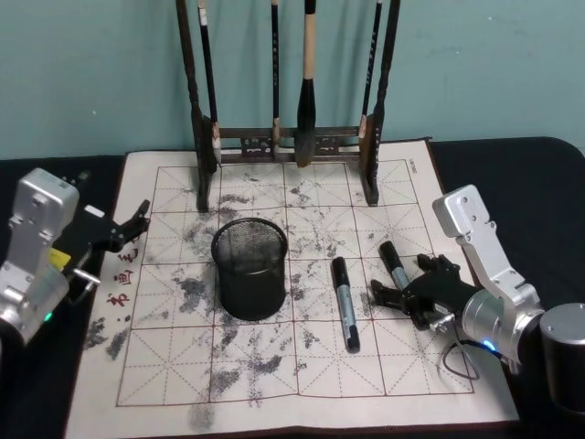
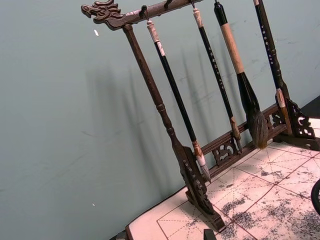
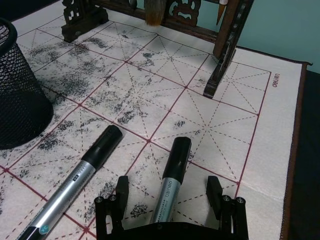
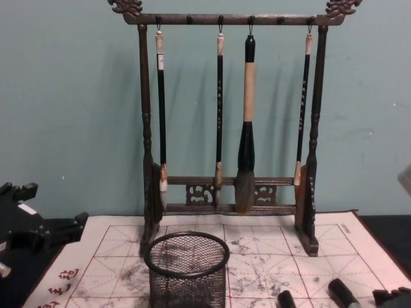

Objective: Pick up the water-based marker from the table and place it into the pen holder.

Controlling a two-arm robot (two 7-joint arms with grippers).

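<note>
Two grey markers with black caps lie on the white felt mat of the table (image 1: 274,402). One marker (image 1: 345,304) (image 3: 80,175) rests just right of the pen holder. The other marker (image 1: 394,261) (image 3: 171,180) lies farther right, between the spread fingers of my right gripper (image 1: 400,277) (image 3: 167,186), which is open and low over the mat. The pen holder (image 1: 249,267) (image 4: 188,269) (image 3: 17,95), a black mesh cup, stands upright near the mat's middle. My left gripper (image 1: 135,224) (image 4: 45,228) is open and holds nothing, at the mat's left edge.
A tall dark wooden brush rack (image 1: 283,146) (image 4: 231,128) (image 2: 170,130) with several hanging brushes stands at the back of the mat. Red characters (image 1: 117,283) mark the mat's left border. Dark tabletop (image 1: 512,174) surrounds the mat.
</note>
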